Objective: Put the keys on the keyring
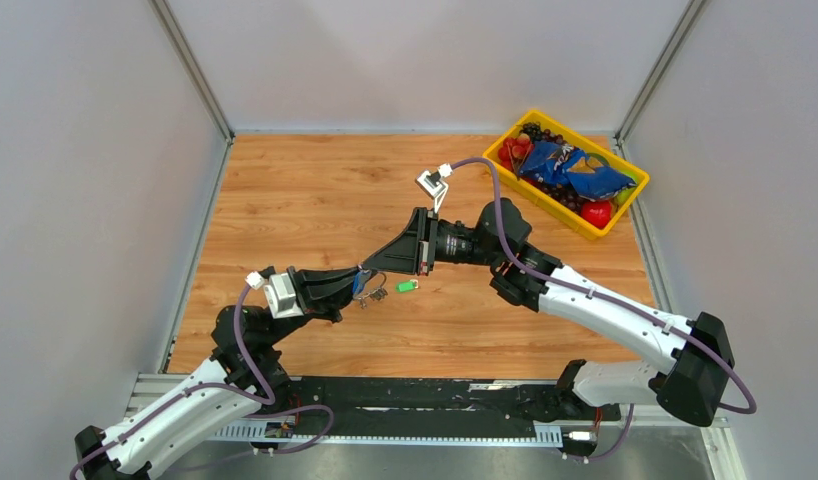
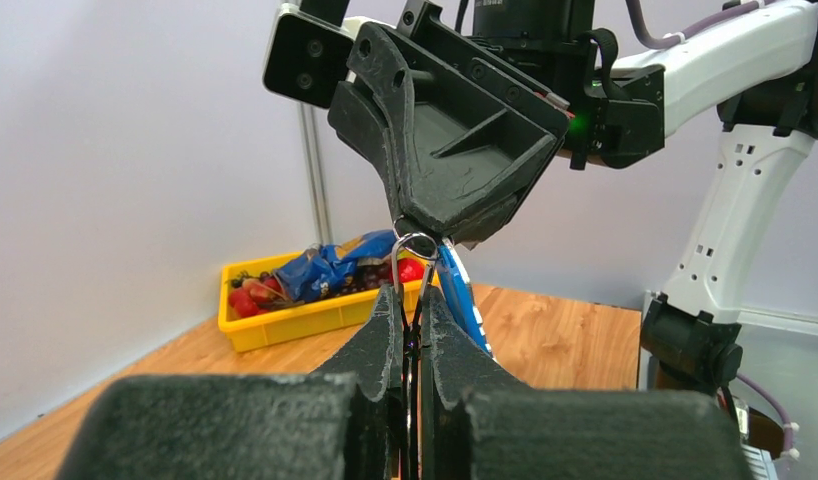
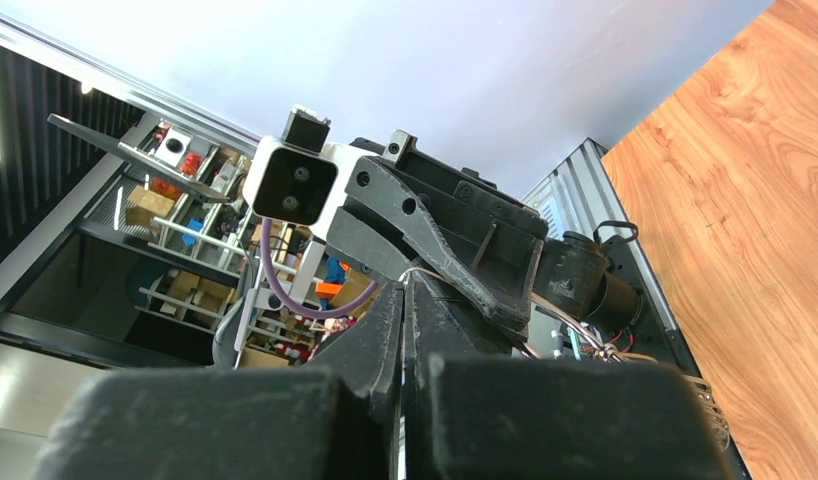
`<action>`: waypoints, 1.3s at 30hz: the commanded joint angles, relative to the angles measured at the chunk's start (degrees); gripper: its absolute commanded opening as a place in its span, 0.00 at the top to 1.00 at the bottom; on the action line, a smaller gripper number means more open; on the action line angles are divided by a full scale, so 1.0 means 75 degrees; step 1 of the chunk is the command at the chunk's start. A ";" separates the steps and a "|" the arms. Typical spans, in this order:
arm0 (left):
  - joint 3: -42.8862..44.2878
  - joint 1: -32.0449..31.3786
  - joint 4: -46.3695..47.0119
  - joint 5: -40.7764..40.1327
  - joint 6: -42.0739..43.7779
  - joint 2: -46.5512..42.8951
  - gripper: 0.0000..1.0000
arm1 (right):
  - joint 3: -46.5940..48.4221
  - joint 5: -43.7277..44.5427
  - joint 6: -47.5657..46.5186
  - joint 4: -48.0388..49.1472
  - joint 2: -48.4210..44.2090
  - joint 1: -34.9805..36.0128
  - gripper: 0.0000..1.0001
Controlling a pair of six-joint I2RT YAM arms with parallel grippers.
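In the left wrist view my left gripper is shut on the thin wire keyring, whose loop sticks up from between the fingertips. My right gripper comes down from above, shut, with its tips on the top of that loop. In the right wrist view a bit of the wire shows at its closed tips. The blue-tagged key hangs beside the ring, just right of my left fingers. In the top view the two grippers meet tip to tip. The green-tagged key and the plain dark key sit just right of them.
A yellow bin with fruit and a blue snack bag stands at the back right, also visible in the left wrist view. White walls close in the wooden table on the left, back and right.
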 commanded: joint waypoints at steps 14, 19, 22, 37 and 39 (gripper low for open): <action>0.0415 -0.0093 -0.0299 0.0324 -0.0154 0.0199 0.99 | 0.0426 0.0306 -0.0634 -0.0250 -0.0710 -0.0082 0.60; 0.0525 -0.0086 -0.0354 0.0212 -0.0221 0.0250 0.99 | 0.0428 0.0320 -0.1227 -0.0908 -0.1067 -0.0123 0.52; 0.0624 -0.0086 -0.0426 0.0189 -0.0268 0.0275 1.00 | 0.0287 0.0467 -0.1736 -0.1404 -0.1427 -0.0251 0.47; 0.1030 -0.0094 -0.0503 0.0049 -0.0856 0.0421 0.95 | -0.0071 0.0725 -0.4618 -0.2991 -0.2020 -0.0494 0.33; 0.1090 -0.0092 -0.0498 0.0030 -0.0979 0.0442 0.93 | -0.0112 0.0650 -0.4947 -0.2991 -0.2020 -0.0474 0.32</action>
